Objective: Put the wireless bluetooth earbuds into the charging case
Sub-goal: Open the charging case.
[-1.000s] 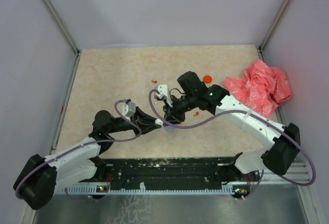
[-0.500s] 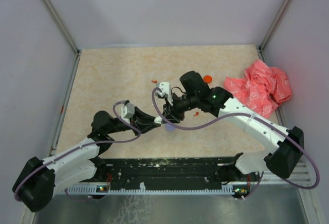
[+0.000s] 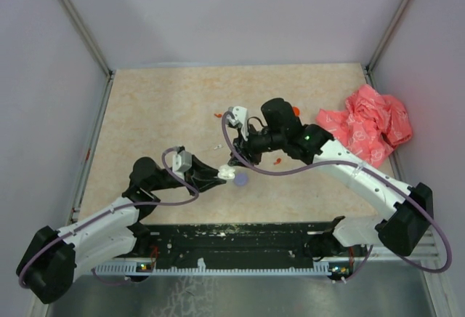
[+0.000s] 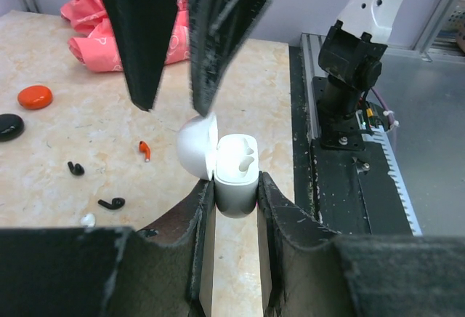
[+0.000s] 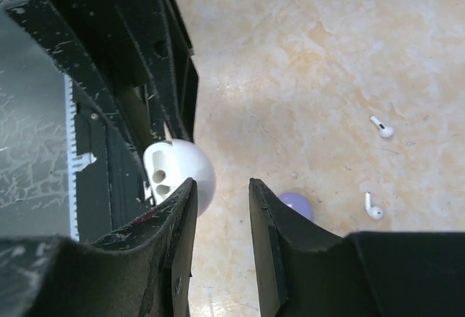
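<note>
My left gripper (image 4: 235,183) is shut on the white charging case (image 4: 237,171), which stands upright with its lid (image 4: 196,146) open and both slots bare. In the top view the case (image 3: 227,174) is at the table's middle front. My right gripper (image 5: 221,193) is open and empty, just above and behind the case (image 5: 178,175); its fingers (image 4: 145,41) hang over the case. Earbuds lie loose on the table: two white (image 5: 381,127) (image 5: 373,207), one red (image 4: 144,148), two black (image 4: 73,168) (image 4: 111,203). Another red one (image 3: 218,115) lies farther back.
A lilac disc (image 3: 240,179) lies right beside the case. An orange disc (image 4: 35,97) and a black disc (image 4: 9,126) lie farther back. A crumpled pink-red bag (image 3: 367,124) sits at the right edge. The black rail (image 3: 240,241) runs along the near edge.
My right gripper has drawn back and up from over the case, so the case now shows in the top view. My left gripper has held the case in about the same spot.
</note>
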`<action>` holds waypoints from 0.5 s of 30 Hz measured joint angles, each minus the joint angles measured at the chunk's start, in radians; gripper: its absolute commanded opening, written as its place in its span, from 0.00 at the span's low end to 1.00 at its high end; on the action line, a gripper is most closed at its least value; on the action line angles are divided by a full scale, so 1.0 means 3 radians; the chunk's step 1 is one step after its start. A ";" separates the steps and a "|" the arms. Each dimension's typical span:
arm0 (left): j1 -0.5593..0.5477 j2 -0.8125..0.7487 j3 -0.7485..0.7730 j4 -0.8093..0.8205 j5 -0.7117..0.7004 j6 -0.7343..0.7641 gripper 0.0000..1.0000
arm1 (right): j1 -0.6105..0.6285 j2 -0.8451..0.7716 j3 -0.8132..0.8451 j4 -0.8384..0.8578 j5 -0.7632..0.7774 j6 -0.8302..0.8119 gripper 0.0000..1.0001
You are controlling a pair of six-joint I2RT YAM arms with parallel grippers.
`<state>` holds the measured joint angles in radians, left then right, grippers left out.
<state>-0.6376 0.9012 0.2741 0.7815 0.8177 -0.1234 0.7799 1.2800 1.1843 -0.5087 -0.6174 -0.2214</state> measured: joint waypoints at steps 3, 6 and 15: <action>-0.0001 -0.0010 -0.0023 -0.0028 0.0025 0.0039 0.00 | -0.0043 -0.0013 -0.0023 0.0062 0.0038 0.0076 0.36; -0.0004 -0.0017 -0.0039 -0.0056 0.0047 0.0069 0.00 | -0.0085 -0.0013 -0.0047 0.0109 0.0078 0.0150 0.37; -0.0004 -0.0046 -0.0075 -0.0079 0.0056 0.0139 0.00 | -0.0169 -0.0013 -0.0065 0.0224 0.0182 0.0364 0.39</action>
<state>-0.6388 0.8875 0.2516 0.7578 0.8345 -0.0818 0.7292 1.2762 1.1648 -0.4416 -0.5629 -0.1123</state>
